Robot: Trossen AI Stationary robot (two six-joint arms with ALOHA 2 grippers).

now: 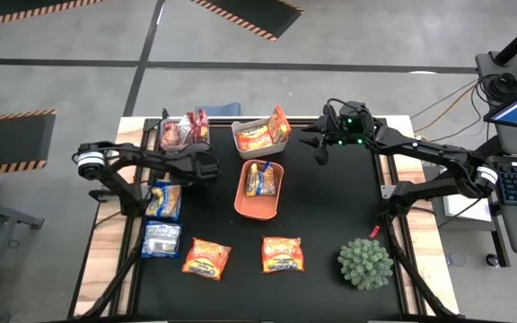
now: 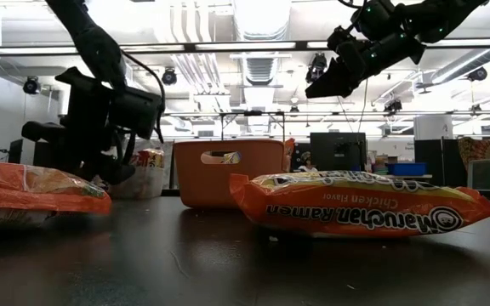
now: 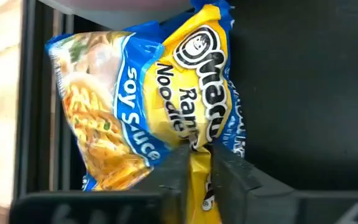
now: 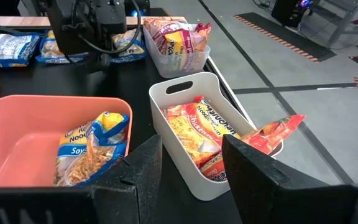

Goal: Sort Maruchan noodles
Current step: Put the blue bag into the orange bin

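My left gripper [image 1: 206, 169] hangs over the table's left half, between the clear bin and the orange tray. It is shut on a blue-and-yellow soy sauce noodle packet [image 3: 160, 93], which the gripper's own body hides in the high view. My right gripper [image 1: 319, 148] is open and holds nothing, raised beside the white bin [image 4: 185, 134] of orange packets. Loose on the table lie a blue packet [image 1: 164, 199], a silvery-blue one [image 1: 160, 240] and two orange ones [image 1: 206, 258] [image 1: 283, 254]. Another blue-and-yellow packet [image 1: 260, 179] lies in the orange tray [image 1: 257, 208]. My left gripper pinches the soy sauce packet by its yellow end [image 3: 199, 163] between the two fingers [image 3: 178, 163]. The rest of the packet spreads out beyond the fingertips. Whether it hangs clear of the table, I cannot tell.
A clear bin [image 1: 182, 133] with orange packets stands at the far left corner. The spiky green plant ball [image 1: 364, 263] sits near the right front. Bare black mat lies between the tray and the right edge. In the low view an orange packet [image 2: 356, 204] fills the foreground.
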